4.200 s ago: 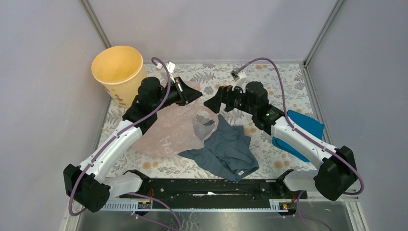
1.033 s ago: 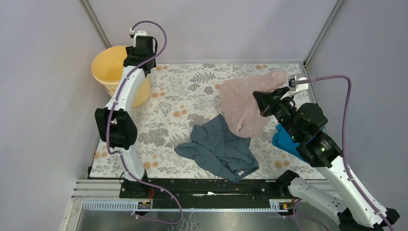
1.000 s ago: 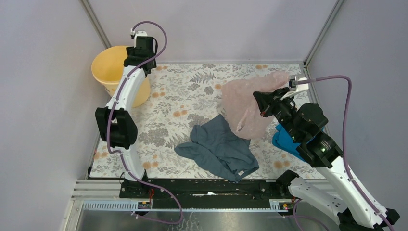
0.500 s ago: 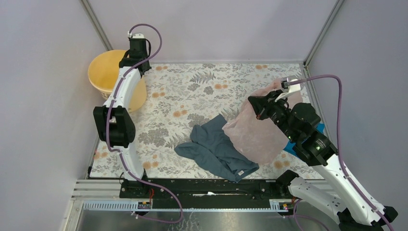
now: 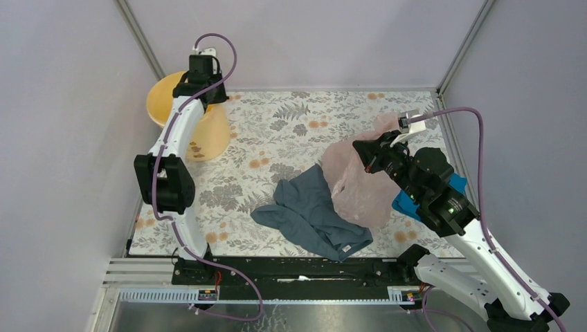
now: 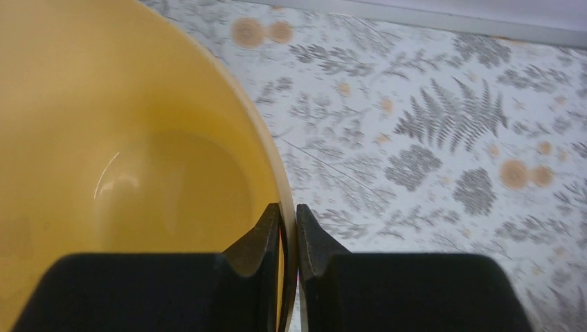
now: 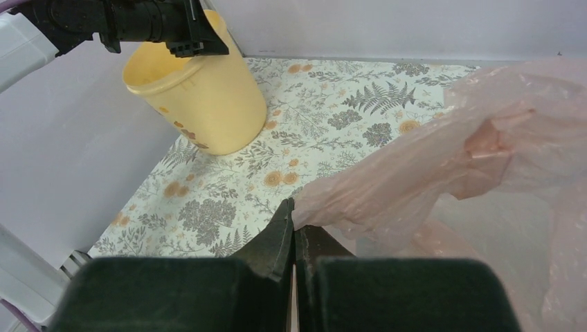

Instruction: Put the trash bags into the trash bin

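The trash bin (image 5: 211, 131) is a yellow-orange bucket at the back left of the mat, tilted. My left gripper (image 5: 196, 95) is shut on its rim. In the left wrist view the rim (image 6: 277, 173) passes between the two fingers of that gripper (image 6: 289, 213), one inside the bin and one outside. The trash bag (image 5: 360, 187), thin pale-pink film, hangs from my right gripper (image 5: 363, 153) over the right half of the mat. In the right wrist view the gripper (image 7: 294, 207) pinches a corner of the bag (image 7: 484, 159), and the bin (image 7: 208, 104) stands far ahead.
A grey-blue garment (image 5: 311, 218) lies crumpled at the near middle, partly under the bag. A bright blue folded cloth (image 5: 405, 204) lies by the right wall beneath my right arm. The floral mat (image 5: 277, 131) is fenced by grey walls on three sides.
My left gripper has closed onto the bin's rim, and the bin has tipped and shifted to the right. My right arm has carried the bag a little rightward and higher.
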